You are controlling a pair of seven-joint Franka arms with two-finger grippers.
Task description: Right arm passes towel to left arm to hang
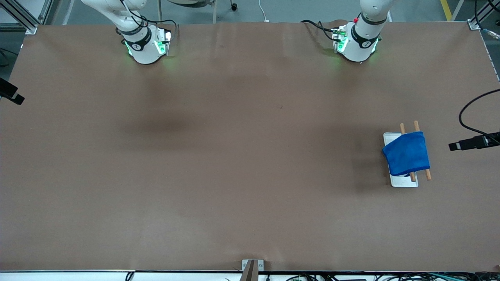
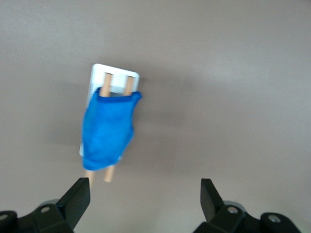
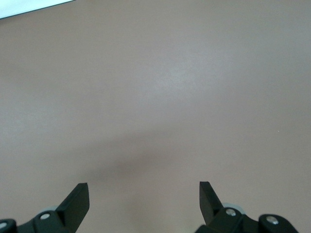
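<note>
The blue towel (image 1: 406, 153) hangs draped over two wooden rods (image 1: 428, 174) of a small rack with a white base (image 1: 404, 182), at the left arm's end of the table. In the left wrist view the towel (image 2: 107, 128) and rack base (image 2: 116, 73) lie below and ahead of my left gripper (image 2: 146, 194), which is open, empty and high above the table. My right gripper (image 3: 144, 194) is open and empty over bare brown table. My left gripper shows in the front view; so do the arm bases.
The right arm's base (image 1: 144, 43) and the left arm's base (image 1: 357, 41) stand at the table's edge farthest from the front camera. A black part reaches in at one end, my left gripper at the other. A metal bracket (image 1: 252, 267) sits at the near edge.
</note>
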